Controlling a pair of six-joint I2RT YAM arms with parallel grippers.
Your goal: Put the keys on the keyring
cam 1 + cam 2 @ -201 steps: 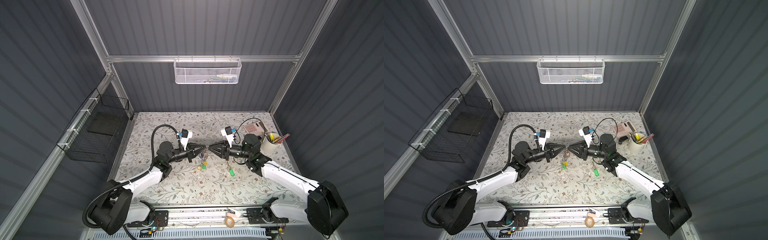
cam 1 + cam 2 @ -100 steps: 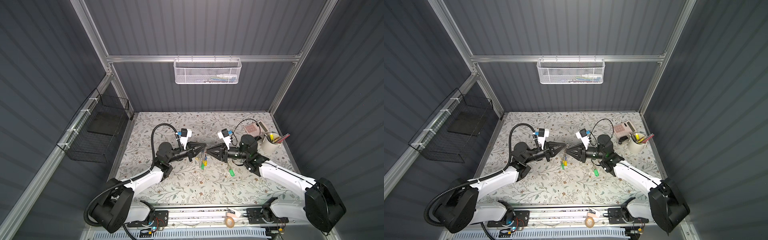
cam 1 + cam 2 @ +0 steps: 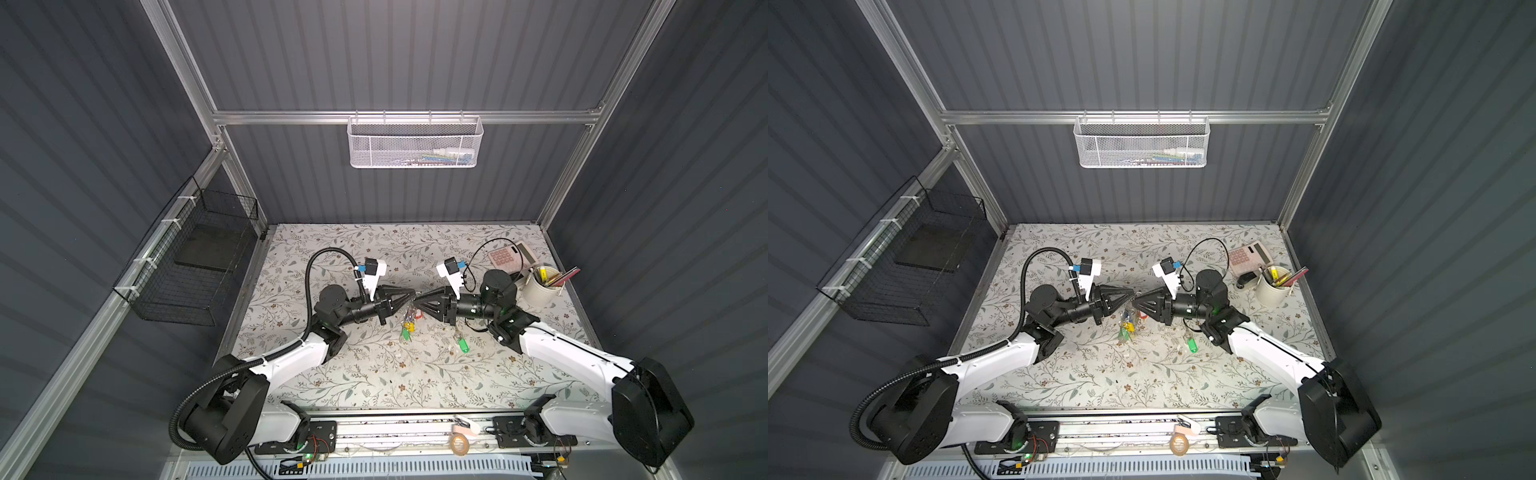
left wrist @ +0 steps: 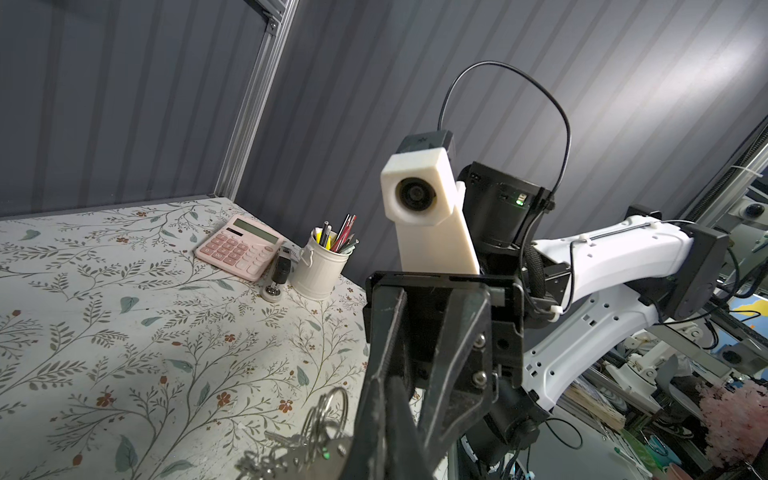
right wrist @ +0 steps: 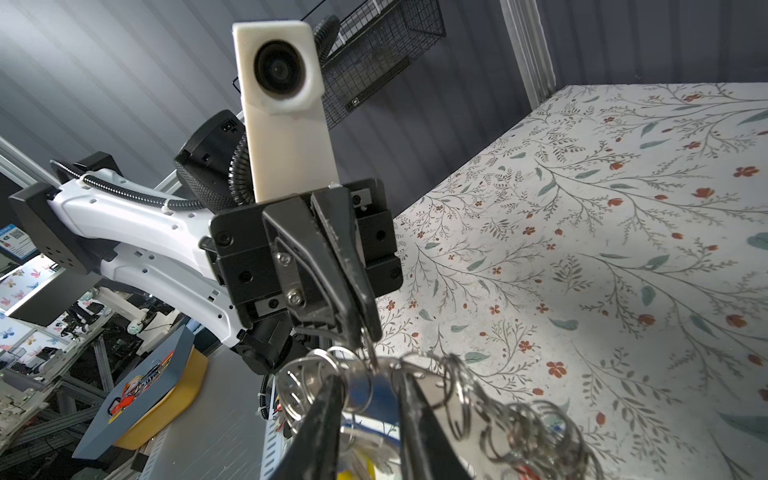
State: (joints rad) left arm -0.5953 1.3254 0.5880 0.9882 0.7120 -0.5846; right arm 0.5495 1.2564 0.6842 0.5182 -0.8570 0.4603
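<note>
My left hand [image 3: 411,294] is clamped tight on one ring of the keyring [image 3: 409,316], holding it above the middle of the tabletop [image 3: 357,374] with its keys and tags dangling. My right hand [image 3: 419,296] meets it tip to tip, jaws slightly apart on either side of the bunched rings. The keys [image 3: 462,344], with their green tag, lie on the tabletop right of centre, near my right arm and apart from the keyring.
</note>
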